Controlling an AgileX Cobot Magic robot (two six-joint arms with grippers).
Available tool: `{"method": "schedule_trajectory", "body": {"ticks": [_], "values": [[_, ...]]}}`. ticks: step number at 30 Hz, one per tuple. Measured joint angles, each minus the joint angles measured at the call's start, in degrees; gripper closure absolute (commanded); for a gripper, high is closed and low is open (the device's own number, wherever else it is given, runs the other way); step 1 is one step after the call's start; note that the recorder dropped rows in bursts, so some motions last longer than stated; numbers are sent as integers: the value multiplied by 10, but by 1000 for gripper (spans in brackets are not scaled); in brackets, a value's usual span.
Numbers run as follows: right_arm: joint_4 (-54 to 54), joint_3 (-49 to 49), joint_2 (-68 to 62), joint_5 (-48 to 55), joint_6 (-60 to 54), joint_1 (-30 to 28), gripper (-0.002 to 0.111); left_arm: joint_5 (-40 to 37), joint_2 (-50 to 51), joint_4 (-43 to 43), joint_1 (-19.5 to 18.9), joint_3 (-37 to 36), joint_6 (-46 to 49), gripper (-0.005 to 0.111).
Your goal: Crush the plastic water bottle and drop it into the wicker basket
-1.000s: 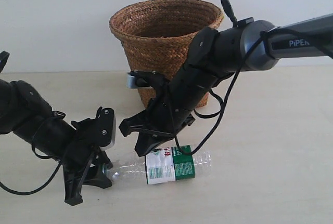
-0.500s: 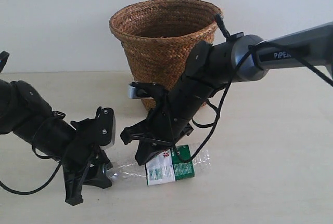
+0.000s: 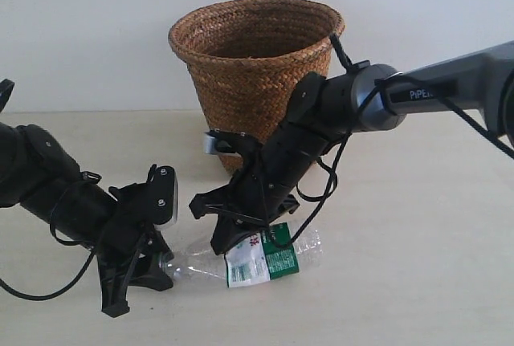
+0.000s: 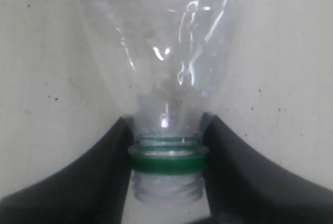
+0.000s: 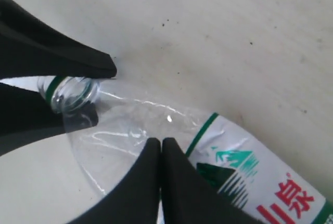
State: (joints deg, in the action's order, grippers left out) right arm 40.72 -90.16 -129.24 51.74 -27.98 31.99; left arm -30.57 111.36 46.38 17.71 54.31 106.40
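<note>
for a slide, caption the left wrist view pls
Left gripper clamps the plastic water bottle by its neck, the creased clear body lying on the table.

A pale counter against a plain wall, where I work.

Behind my workspace an off-white wall (image 3: pixel 80 25) runs the full width of the exterior view, smooth and uniform in tone. It meets a cream, matte counter (image 3: pixel 434 266) along a straight horizontal line. Up close in my wrist views, the counter's surface carries small dark specks and faint scuffs. The light is soft and even, and it throws only weak, diffuse shadows on the counter.
</note>
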Motion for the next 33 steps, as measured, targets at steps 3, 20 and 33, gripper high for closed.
{"method": "schedule_trajectory", "body": {"ticks": [3,20,33], "values": [[8,-4,-10,9,1,-8,108,0,0,0,0,0,-1,102],[-45,-126,-91,130,87,-13,108,1,0,3,0,0,-3,102],[-90,-200,-91,199,88,-11,108,1,2,10,0,0,-10,102]]}}
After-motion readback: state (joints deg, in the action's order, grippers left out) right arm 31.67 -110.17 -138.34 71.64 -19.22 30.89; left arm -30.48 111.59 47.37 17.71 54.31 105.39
